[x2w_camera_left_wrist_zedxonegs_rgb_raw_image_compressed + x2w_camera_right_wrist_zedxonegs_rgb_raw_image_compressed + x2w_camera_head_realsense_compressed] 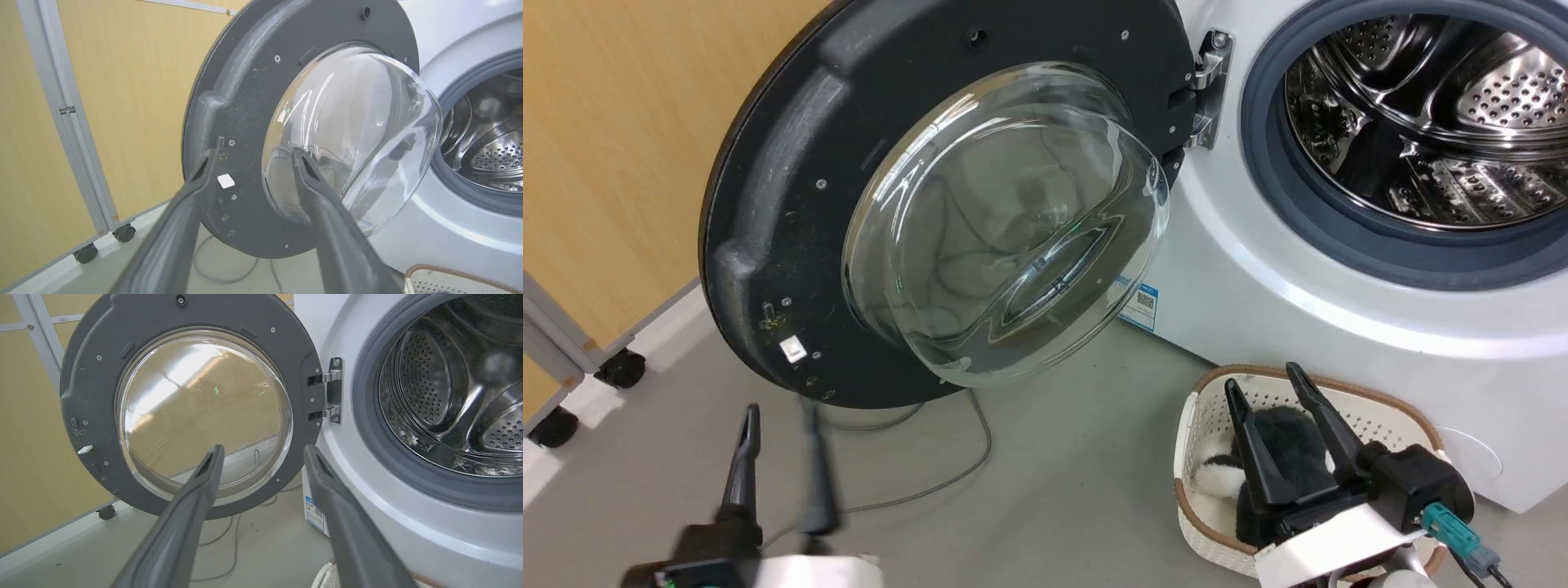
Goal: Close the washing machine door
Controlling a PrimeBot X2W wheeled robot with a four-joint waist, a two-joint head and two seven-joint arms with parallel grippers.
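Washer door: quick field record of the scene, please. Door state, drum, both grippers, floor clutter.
door: wide open, inner face towards the head view
hinge: left of the drum opening in the head view
washer: white front-loader
drum: no laundry in the visible part
left gripper: open, holds nothing, below the door's lower edge
right gripper: open, holds nothing, over the basket
floor: grey cable under the door; basket beside the washer

A cream basket (1205, 425) of black-and-white fluff (1286, 433), a grey floor cable (988, 445), and a castored wooden partition (621, 147).
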